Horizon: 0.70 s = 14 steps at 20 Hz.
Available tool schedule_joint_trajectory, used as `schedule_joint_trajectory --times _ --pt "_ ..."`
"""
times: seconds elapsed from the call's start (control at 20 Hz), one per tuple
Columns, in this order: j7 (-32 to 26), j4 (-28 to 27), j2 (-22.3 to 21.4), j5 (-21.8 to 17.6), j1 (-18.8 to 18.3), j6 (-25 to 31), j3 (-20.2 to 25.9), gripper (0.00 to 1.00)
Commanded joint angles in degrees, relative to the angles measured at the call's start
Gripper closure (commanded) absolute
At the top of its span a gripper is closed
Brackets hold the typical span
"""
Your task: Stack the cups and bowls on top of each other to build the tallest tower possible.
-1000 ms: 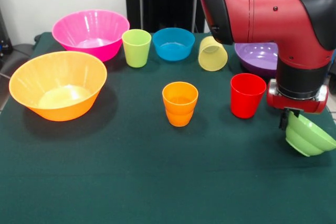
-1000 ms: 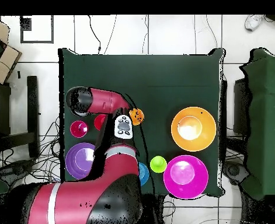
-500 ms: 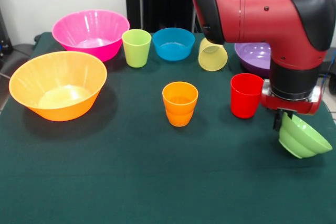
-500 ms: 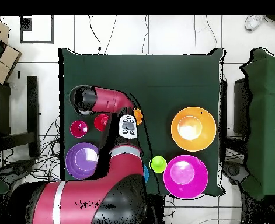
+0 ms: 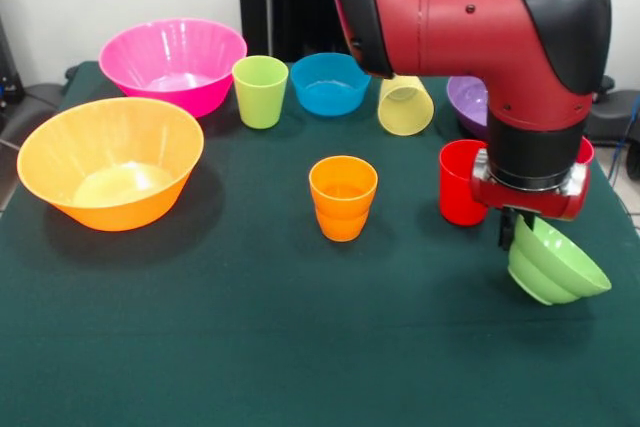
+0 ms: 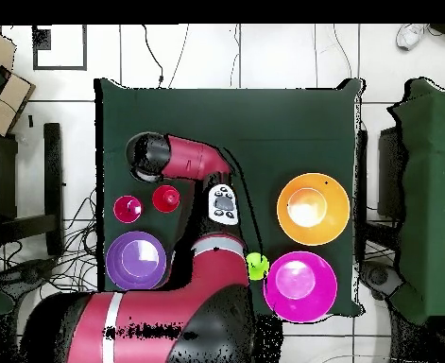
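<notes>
My gripper (image 5: 512,235) is shut on the rim of the small light green bowl (image 5: 555,267) and holds it tilted just above the table, to the right of the red cup (image 5: 458,183). The orange ribbed cup (image 5: 343,197) stands upright mid-table, well left of the gripper. The small blue bowl (image 5: 328,82) stands at the back. In the overhead view the arm's wrist (image 6: 148,156) hides the gripper, the green bowl and the orange cup. No tower stands.
At the back stand the lime green cup (image 5: 260,90), the tipped pale yellow cup (image 5: 405,104), the large pink bowl (image 5: 172,62) and the purple bowl (image 5: 466,99). The large orange bowl (image 5: 110,159) is at the left. The pink-red cup (image 5: 585,150) peeks from behind the arm.
The arm has moved left in the front view and risen slightly, carrying the light green bowl closer to the red cup. The other things have not moved.
</notes>
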Motion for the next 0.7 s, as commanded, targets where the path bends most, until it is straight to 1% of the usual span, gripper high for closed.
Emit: schedule_joint_trajectory --times 0.05,0.4,0.65,0.7 --pt "4.29 -0.22 -2.38 2.05 -2.61 9.27 6.30 1.00" --pt "3.04 -2.24 -3.30 1.87 -4.57 13.98 6.81 1.00" --pt "2.12 -2.80 -3.47 1.80 -6.06 15.35 7.42 1.00" --pt "1.90 -2.05 -4.07 1.94 -6.57 15.53 7.61 1.00"
